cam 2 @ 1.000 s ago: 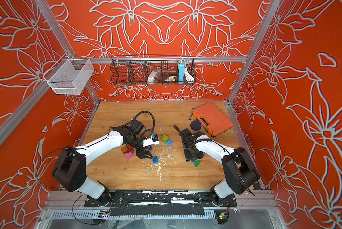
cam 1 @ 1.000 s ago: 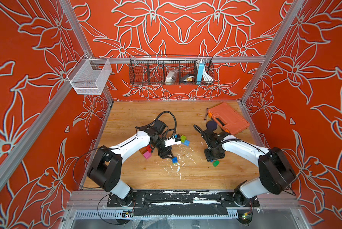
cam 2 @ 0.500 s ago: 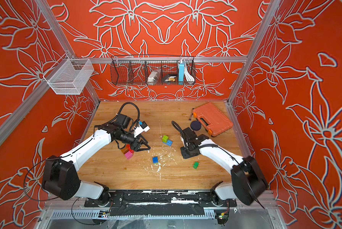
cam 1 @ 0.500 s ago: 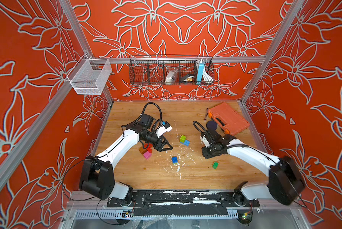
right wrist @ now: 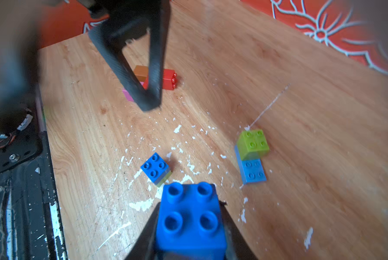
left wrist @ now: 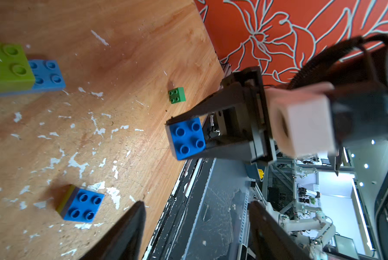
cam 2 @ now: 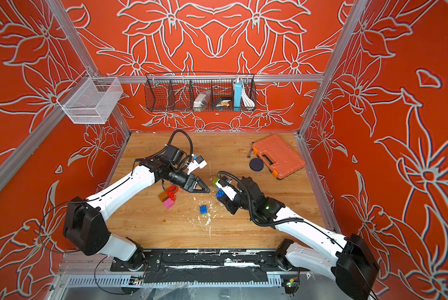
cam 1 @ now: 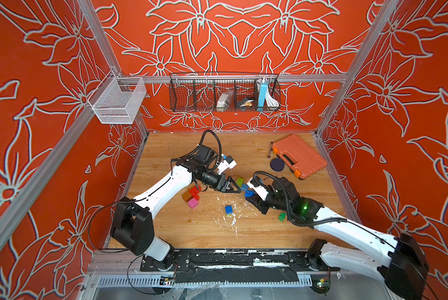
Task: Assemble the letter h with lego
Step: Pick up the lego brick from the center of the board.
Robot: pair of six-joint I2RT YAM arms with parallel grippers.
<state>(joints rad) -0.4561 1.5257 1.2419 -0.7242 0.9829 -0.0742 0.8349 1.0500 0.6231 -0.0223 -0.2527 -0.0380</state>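
Right gripper (right wrist: 189, 205): clamping blue four-stud plastic brick (right wrist: 188, 227), holding it clear of wooden table (right wrist: 301, 112).
Left gripper (left wrist: 197, 204): jaws standing apart, empty, hovering just beside.
Risk: converging move bringing fingers into collision, knocking brick askew or loose, scattering the red-brown-pink brick cluster (cam 1: 193, 193) lying nearby.
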